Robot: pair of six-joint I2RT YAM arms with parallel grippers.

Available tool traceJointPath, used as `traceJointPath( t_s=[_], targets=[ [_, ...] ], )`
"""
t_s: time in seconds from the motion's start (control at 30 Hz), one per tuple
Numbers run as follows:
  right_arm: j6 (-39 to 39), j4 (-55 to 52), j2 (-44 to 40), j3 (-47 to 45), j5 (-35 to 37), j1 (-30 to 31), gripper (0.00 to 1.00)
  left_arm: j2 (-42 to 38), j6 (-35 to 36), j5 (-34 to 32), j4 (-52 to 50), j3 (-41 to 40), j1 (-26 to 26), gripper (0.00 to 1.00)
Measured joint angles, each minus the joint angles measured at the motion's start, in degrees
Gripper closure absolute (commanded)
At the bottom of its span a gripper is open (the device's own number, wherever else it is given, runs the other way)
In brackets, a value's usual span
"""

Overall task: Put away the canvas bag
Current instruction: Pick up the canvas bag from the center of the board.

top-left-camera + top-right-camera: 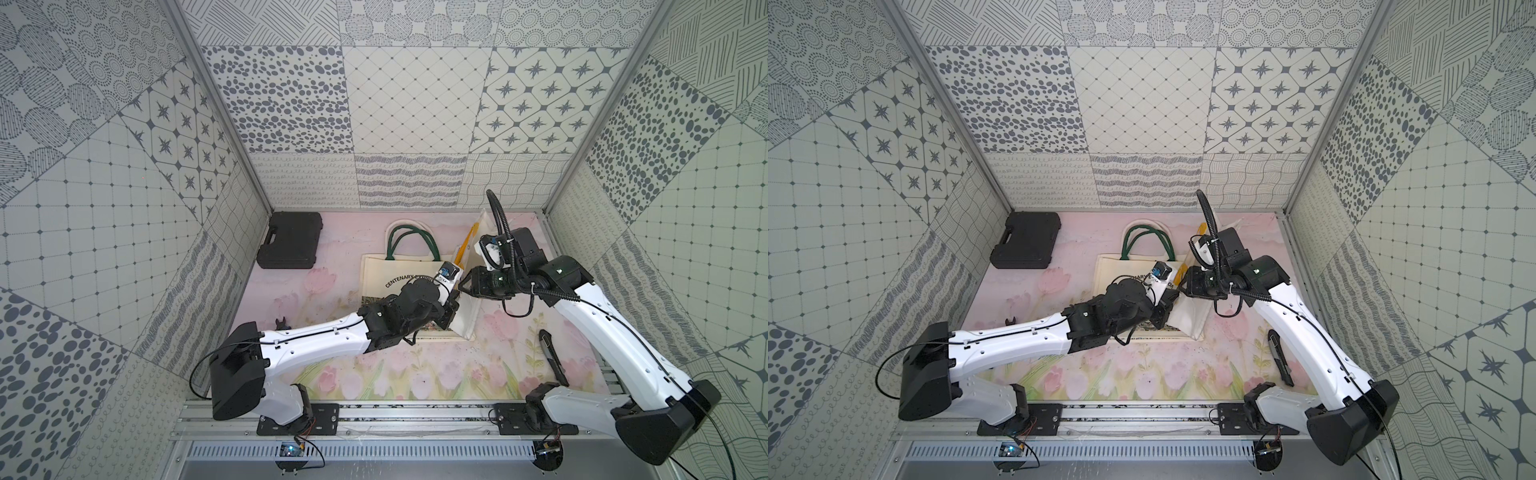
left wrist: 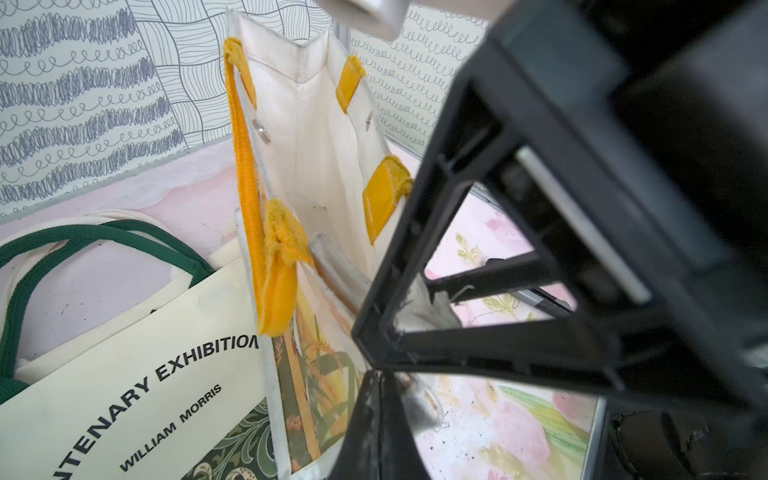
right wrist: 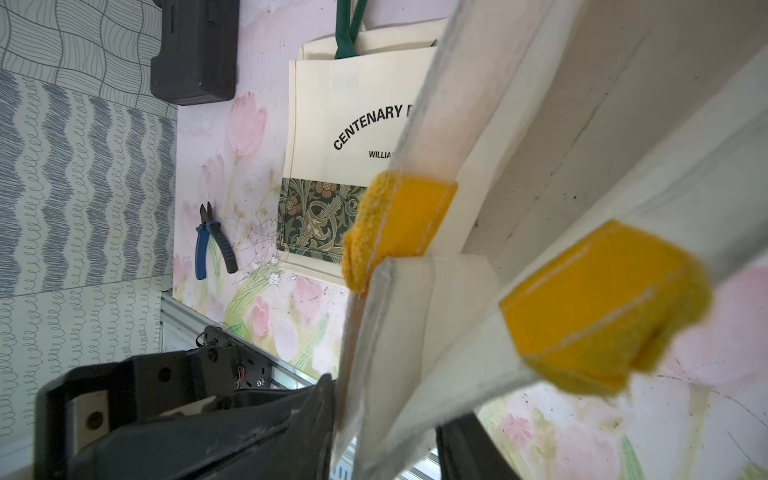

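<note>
Left arm (image 1: 316,337) and right arm (image 1: 615,332), nearest the lens, met at the yellow-handled bag (image 1: 466,322) standing on the floral mat (image 1: 374,374).
Bag stood upright, mouth open, right of centre, covering the right edge of the green-handled canvas tote (image 1: 399,274), which lay flat mid-mat. Left gripper (image 1: 453,308) was clamped on the bag's near rim; right gripper (image 1: 462,286) sat just beyond it, jaws part-way apart astride the rim, fabric between them. Black case (image 1: 289,240) lay back left, well apart. Both wrist views looked into the bag's white interior. Right wrist view alone showed the blue-handled pliers (image 3: 214,241) whole, left of the tote; top views hid all but the tips behind the left arm. Slim dark tool (image 1: 552,358) lay beside the right arm.
</note>
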Motion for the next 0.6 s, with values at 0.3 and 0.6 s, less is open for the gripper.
traceJointPath(
  t_s=[0.3, 0.6],
  targets=[
    [0.7, -0.8, 1.2, 1.5, 3.5, 1.2, 0.59, 1.1, -0.5, 1.4, 0.1, 0.5, 0.0, 0.99],
    [2.1, -1.7, 4.3, 3.1, 8.8, 4.0, 0.98, 1.4, -1.1, 1.8, 0.8, 0.7, 0.0, 0.99]
  ],
)
